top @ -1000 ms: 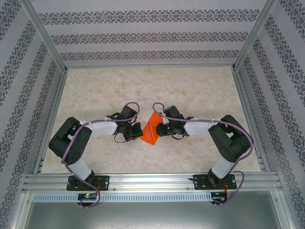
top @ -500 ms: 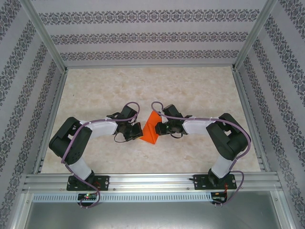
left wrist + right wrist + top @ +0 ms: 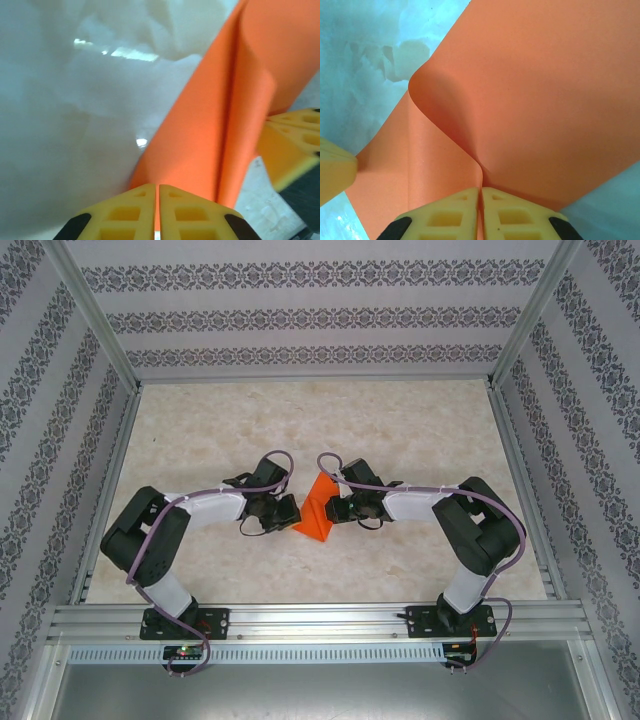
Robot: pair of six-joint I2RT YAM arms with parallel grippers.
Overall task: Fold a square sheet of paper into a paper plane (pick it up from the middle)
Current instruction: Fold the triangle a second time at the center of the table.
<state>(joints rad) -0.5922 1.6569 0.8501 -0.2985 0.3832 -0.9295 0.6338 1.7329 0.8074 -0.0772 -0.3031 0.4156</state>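
The square sheet of paper is bright orange and stands off the table, folded and bowed, between my two grippers at mid-table. My left gripper meets its left corner. In the left wrist view the yellow fingers stand together with a hairline slit, and the paper runs into it. My right gripper holds the right side. Its jaws are shut on a pinched crease of the paper, which curls away in two layers. The other gripper's yellow finger shows at the left edge.
The pale marbled tabletop stretches behind the arms. Aluminium posts and patterned walls close in both sides and the back. A metal rail with both arm bases runs along the near edge.
The right gripper and the paper have shifted a little to the left. The left gripper has turned slightly at the paper's corner, and its jaws have eased a hair.
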